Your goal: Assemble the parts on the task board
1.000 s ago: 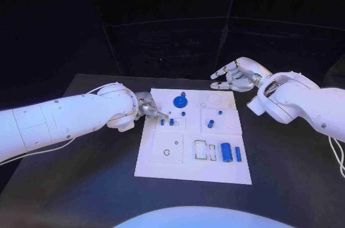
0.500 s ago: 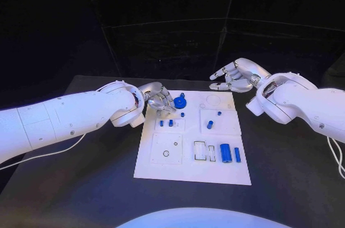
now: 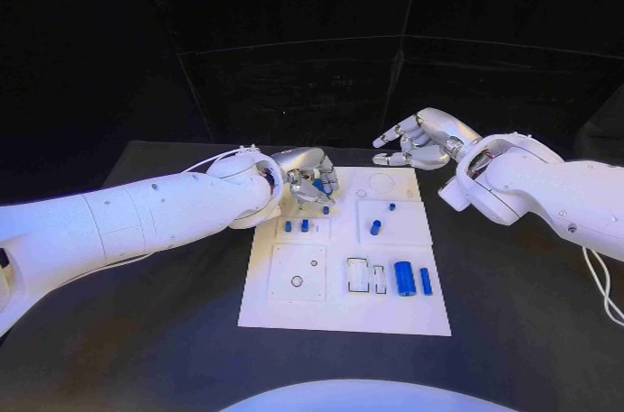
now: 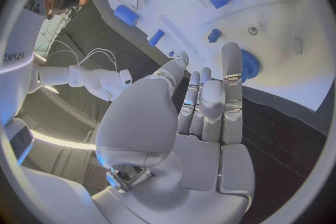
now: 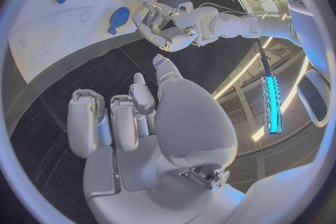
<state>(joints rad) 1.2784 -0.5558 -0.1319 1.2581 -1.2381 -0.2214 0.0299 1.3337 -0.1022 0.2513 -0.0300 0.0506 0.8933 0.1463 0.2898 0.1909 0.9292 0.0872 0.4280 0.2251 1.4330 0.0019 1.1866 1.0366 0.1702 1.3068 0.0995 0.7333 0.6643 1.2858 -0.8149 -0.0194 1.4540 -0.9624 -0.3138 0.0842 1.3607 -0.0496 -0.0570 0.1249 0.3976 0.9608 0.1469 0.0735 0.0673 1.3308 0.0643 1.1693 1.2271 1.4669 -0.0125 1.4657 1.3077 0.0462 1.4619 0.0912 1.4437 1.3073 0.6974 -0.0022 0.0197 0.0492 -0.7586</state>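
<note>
While the left hand (image 3: pixel 307 178) hovers empty, fingers loosely apart, right over the blue gear (image 4: pixel 248 64) at the task board's (image 3: pixel 341 316) far edge, apparently lining up a grasp, the right hand (image 3: pixel 417 140) waits curled and empty beyond the board.

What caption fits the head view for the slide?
Left silver hand reaches over the round blue gear part at the white task board's far corner; right silver hand hovers beyond the board, holding nothing.

Matt white task board (image 3: pixel 390 313), glossy arms (image 3: pixel 130 218)
</note>
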